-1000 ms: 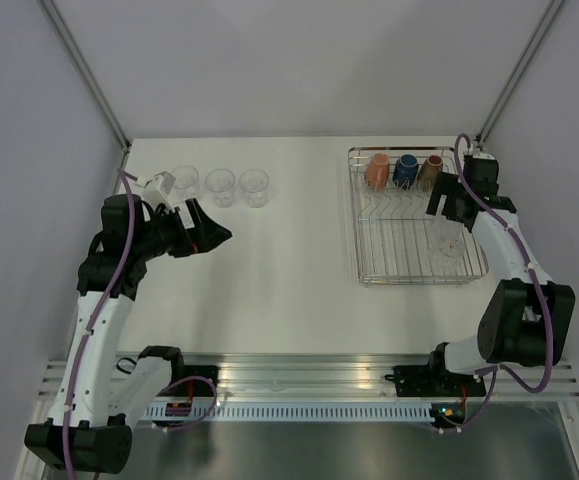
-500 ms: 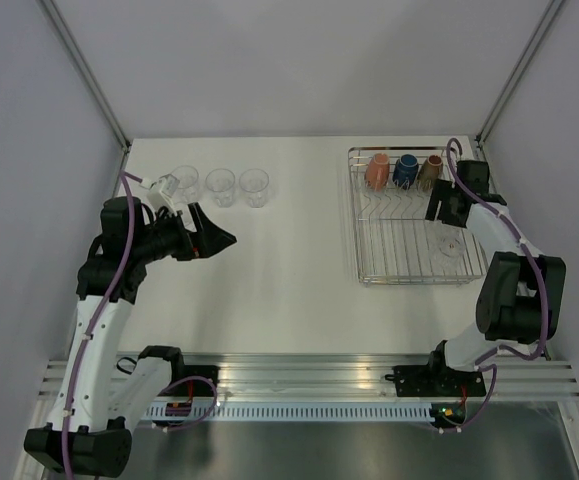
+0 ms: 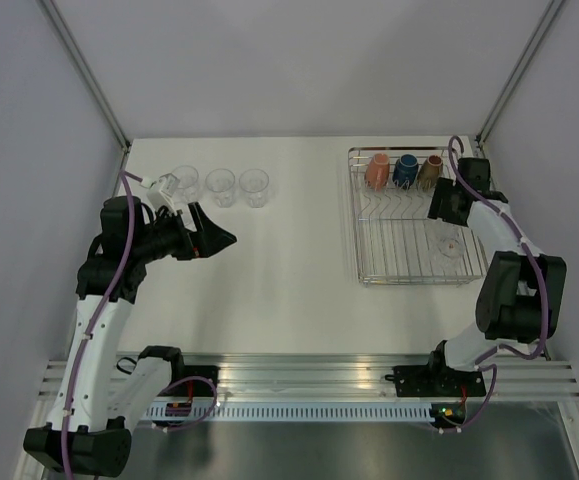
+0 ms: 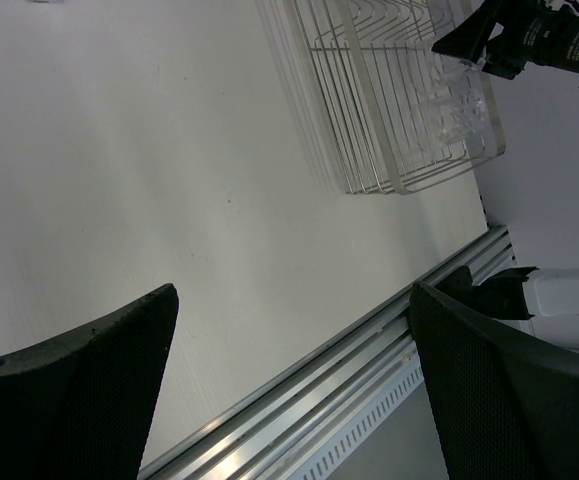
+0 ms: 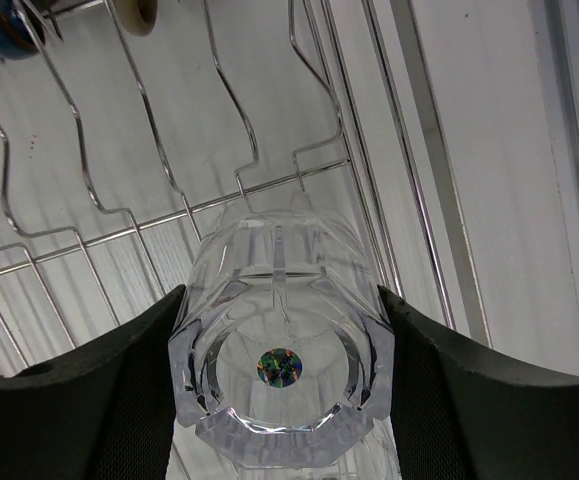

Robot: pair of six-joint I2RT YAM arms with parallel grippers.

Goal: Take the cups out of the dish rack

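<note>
Looking from above, your right gripper point(image 3: 449, 225) sits over a tumbler point(image 3: 450, 244) in the dish rack point(image 3: 399, 255); the left gripper point(image 3: 216, 228) hovers spread. Its wrist view looks across the table point(image 4: 169, 150) toward the rack. On the right wrist, fingers point(image 5: 109, 400) pinch the tumbler: lift straight up, clear of the prongs point(image 5: 252, 148).

A white table point(image 3: 289, 260) lay beneath the left jaws and the right jaws. A ribbed metal rail point(image 4: 329, 385) edged it, showing between the left jaws. Grey walls point(image 3: 299, 70) and two slanted posts point(image 3: 84, 72) rose beyond both.
</note>
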